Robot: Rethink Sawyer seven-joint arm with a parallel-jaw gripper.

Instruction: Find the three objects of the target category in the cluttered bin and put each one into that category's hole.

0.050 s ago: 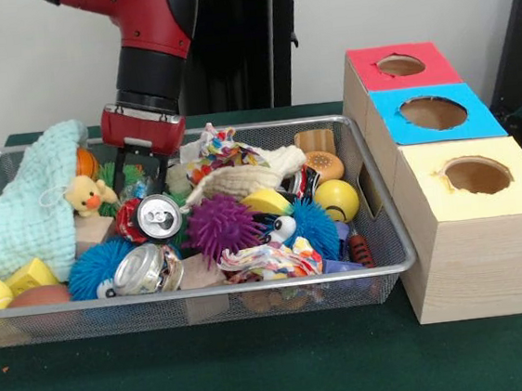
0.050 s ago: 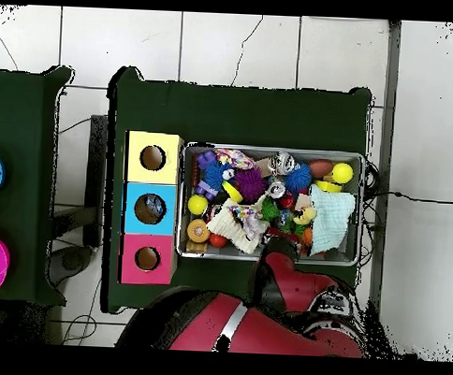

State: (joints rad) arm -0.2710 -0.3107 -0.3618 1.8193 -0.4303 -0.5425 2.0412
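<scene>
A: Where is the arm placed?

B: The gripper (image 1: 139, 176) is lowered into the wire bin (image 1: 373, 193), at its back left part in the front view. Two dark fingers (image 1: 120, 169) are seen apart below the red wrist block, with nothing clamped between them. The tips are just behind a crushed can (image 1: 156, 216), whose silver top is turned toward the camera.

A: What is packed around it?

B: A yellow duck toy (image 1: 85, 193) is found just left of the gripper, resting against a pale green knitted cloth (image 1: 33, 205). A purple spiky ball (image 2: 250, 185) is set near the middle of the bin, a second crushed can (image 1: 145, 269) lies at the front, and a blue fuzzy toy (image 1: 100, 266) is beside that can. A yellow ball (image 1: 336, 200) is seen toward the right side, and a knotted rope toy (image 1: 231, 180) is stretched behind the purple ball.

A: And the holes?

B: Three boxes are lined up touching the bin's right side in the front view: a red-topped box (image 1: 401, 67) farthest back, a blue-topped box (image 1: 432, 112) in the middle, and a yellow-topped box (image 1: 476, 176) nearest. Something is seen inside the blue box's hole from overhead, but what it is cannot be told.

A: Which category is the target?

B: That cannot be told from what is shown; all the clutter but the thing in the blue box's hole is seen inside the bin
</scene>
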